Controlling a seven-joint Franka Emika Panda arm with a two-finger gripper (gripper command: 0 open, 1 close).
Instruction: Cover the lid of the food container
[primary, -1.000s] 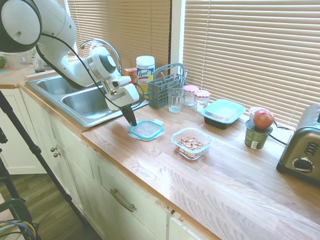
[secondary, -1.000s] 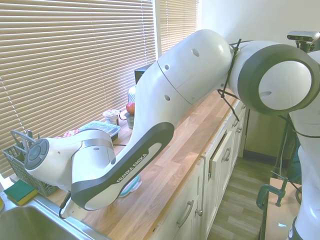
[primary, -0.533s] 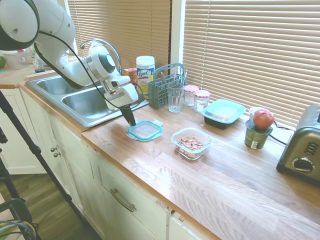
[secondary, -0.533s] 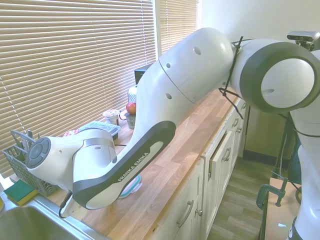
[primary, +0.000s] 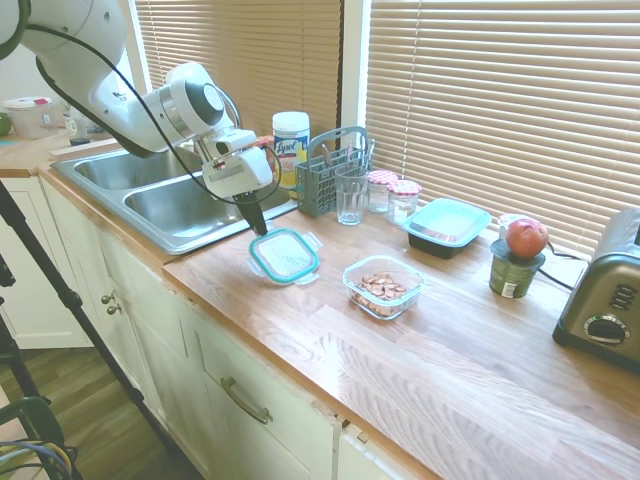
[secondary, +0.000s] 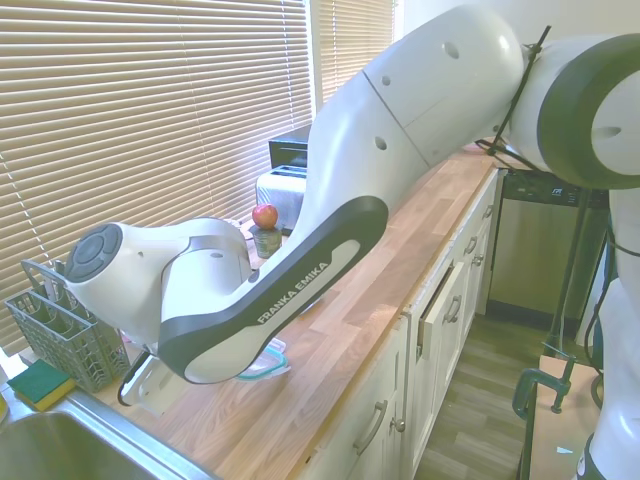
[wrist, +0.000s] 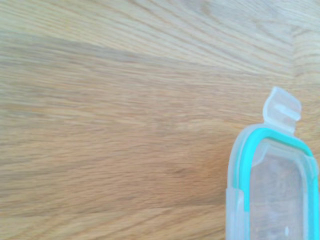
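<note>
The arm (secondary: 300, 290) hides most of the lid (secondary: 262, 364).

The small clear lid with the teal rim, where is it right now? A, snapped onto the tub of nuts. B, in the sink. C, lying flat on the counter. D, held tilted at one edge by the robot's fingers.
D: the lid hangs tilted from the gripper, which pinches its edge, apart from the food container.

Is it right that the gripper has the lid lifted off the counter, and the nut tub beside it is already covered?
Not quite. The gripper does hold the lid tilted up off the counter, but the nut tub is open, its nuts uncovered, as the first exterior view shows.
</note>
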